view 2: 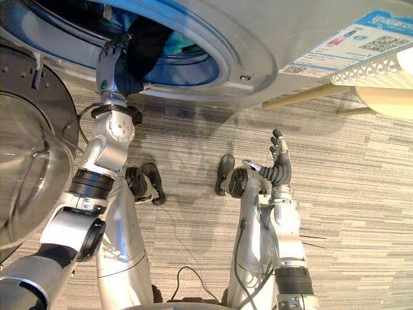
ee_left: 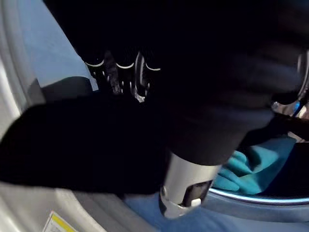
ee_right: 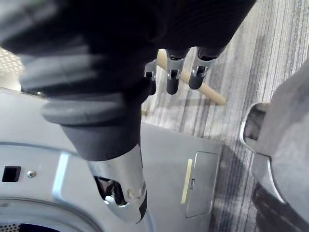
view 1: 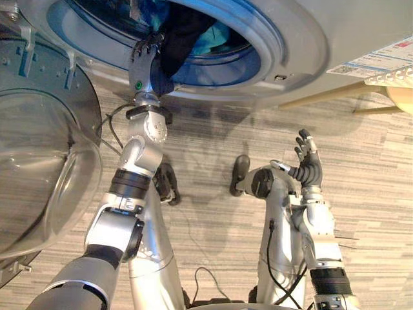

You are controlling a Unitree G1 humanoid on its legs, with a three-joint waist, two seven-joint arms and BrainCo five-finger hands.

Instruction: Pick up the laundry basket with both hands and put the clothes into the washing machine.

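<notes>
washing machine [view 1: 310, 39] open, round glass door [view 1: 39, 161] swung out to the robot's left

inside the drum, teal cloth [view 1: 216, 42] bunched low near the front; dark garment [view 1: 184, 39] draped from the drum out over the lower lip of the opening, half in and half out

left hand [view 1: 143, 64] raised to that lip, pressed against the dark garment just beside it; in the left wrist view lost among black folds, so no telling whether closed on the cloth or merely resting on it

right hand [view 1: 306, 165] well apart from the machine, held up over the floor, fingers straight and slightly spread, nothing in it

white laundry basket [view 2: 377, 68] off at the upper right, perforated rim poking in beside the machine's front, away from both hands; contents hidden

just below the basket, pale round seat [view 1: 403, 97] on slim wooden legs

underfoot, floor [view 1: 361, 213] in grey and beige streaks
</notes>
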